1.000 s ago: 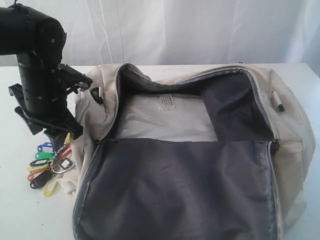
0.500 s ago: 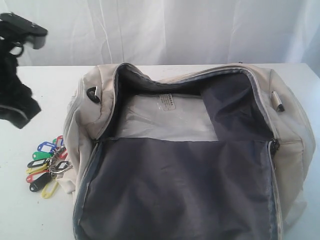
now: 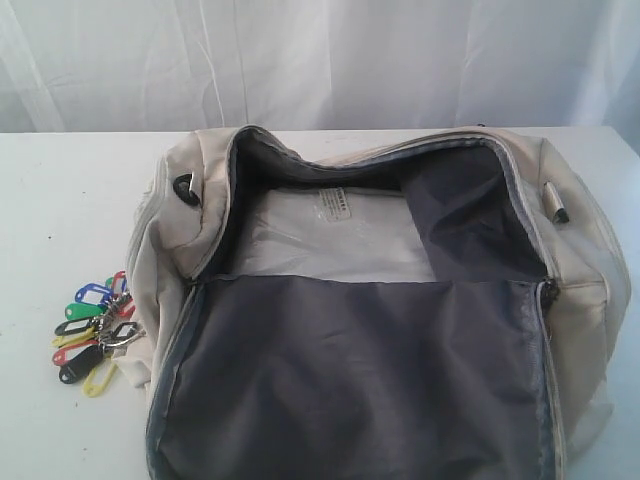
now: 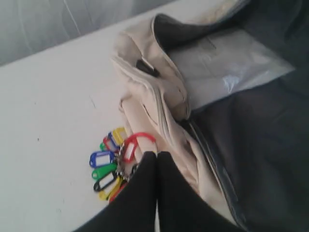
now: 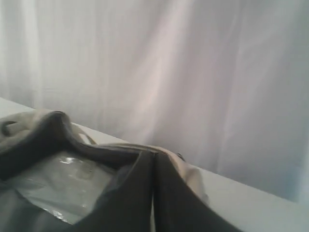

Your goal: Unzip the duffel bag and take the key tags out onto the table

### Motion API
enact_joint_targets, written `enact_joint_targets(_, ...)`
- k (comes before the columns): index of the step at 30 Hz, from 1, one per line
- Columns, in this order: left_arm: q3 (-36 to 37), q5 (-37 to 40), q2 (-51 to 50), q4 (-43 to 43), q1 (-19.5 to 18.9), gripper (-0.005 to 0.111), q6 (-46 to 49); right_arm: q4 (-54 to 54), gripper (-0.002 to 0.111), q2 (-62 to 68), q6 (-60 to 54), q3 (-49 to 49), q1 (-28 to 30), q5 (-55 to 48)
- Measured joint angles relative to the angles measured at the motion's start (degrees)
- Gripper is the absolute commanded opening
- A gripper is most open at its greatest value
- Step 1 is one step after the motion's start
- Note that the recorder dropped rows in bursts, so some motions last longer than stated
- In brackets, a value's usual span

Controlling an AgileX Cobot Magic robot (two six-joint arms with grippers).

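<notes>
Bag: the cream duffel bag (image 3: pixel 350 380) lies on the white tabletop (image 3: pixel 60 200), filling the middle and right of the scene. Its main zip is undone and the grey-lined flap is laid toward the near side, so the mouth gapes.
Inside the bag: a clear plastic sleeve (image 3: pixel 330 240) with a small printed label lies flat on the bottom.
Key tags: the key tags (image 3: pixel 92 335), in red, yellow, green, blue and black on a metal ring, rest on the tabletop outside the bag, just beside its near left corner.
Left gripper: the left gripper (image 4: pixel 156 157) is closed, its black fingers almost together. Its tips show over the edge of the bunch; contact cannot be told.
Right gripper: the right gripper (image 5: pixel 154 155) is closed and empty, pointing over the bag's open rim.
Backdrop: a white curtain (image 3: pixel 320 60) hangs behind the far edge.
</notes>
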State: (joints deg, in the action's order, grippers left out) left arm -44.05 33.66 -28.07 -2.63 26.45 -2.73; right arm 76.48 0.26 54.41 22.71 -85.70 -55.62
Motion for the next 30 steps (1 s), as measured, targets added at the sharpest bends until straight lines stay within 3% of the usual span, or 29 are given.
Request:
enact_joint_targets(6, 16.11, -16.98, 1.16, 0.20, 0.00, 0.000, 0.00, -0.10, 0.000, 0.00, 0.00, -3.87, 0.00, 9.71)
enact_joint_targets(12, 25.93, -18.32, 0.31, 0.20, 0.00, 0.000, -0.08, -1.38, 0.000, 0.00, 5.28, -4.08, 0.00, 6.10)
enact_joint_targets(30, 28.03, -16.71, 0.31, 0.20, 0.00, 0.000, -0.08, -4.66, 0.000, 0.00, 7.37, -4.08, 0.00, 5.25)
